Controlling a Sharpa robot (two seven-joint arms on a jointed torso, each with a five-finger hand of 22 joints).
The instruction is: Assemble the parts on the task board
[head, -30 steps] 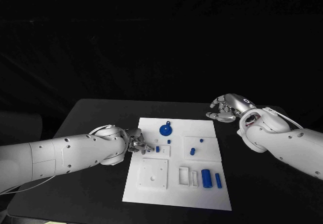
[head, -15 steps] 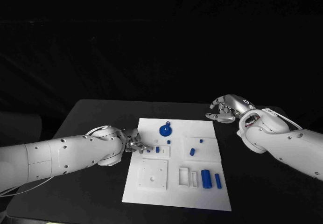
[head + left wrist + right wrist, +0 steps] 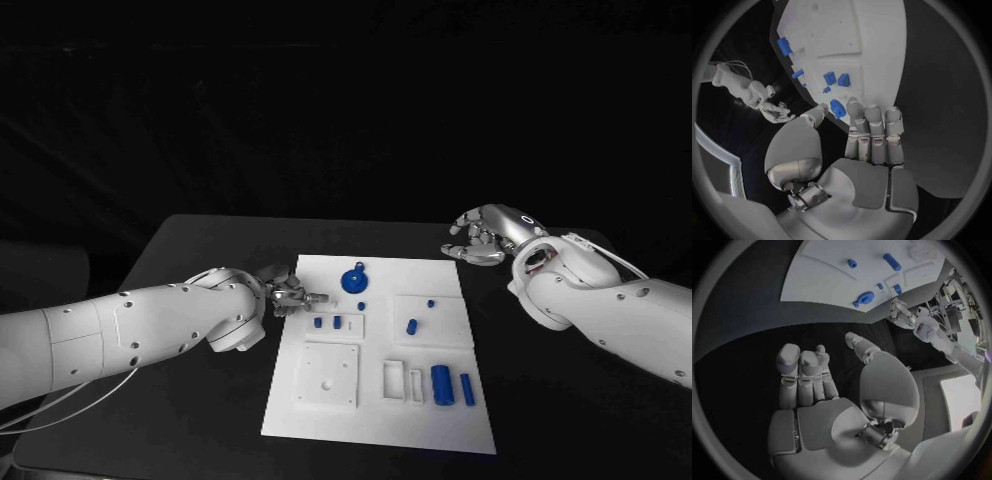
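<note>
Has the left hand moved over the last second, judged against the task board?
Yes. The left hand has moved away from the robot along the task board's left edge, toward the round blue part.

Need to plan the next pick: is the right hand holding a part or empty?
Empty. The right hand hovers off the task board's far right corner, fingers curled loosely with nothing between them.

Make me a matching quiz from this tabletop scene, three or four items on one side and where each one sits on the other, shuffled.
Items:
1. left robot hand
2. right robot hand
3. round blue part
4. two long blue parts

Places:
A. near end of the task board
B. off the board's far right corner
C. at the board's left edge
D. far end of the board

Pairs: 1-C, 2-B, 3-D, 4-A
</note>
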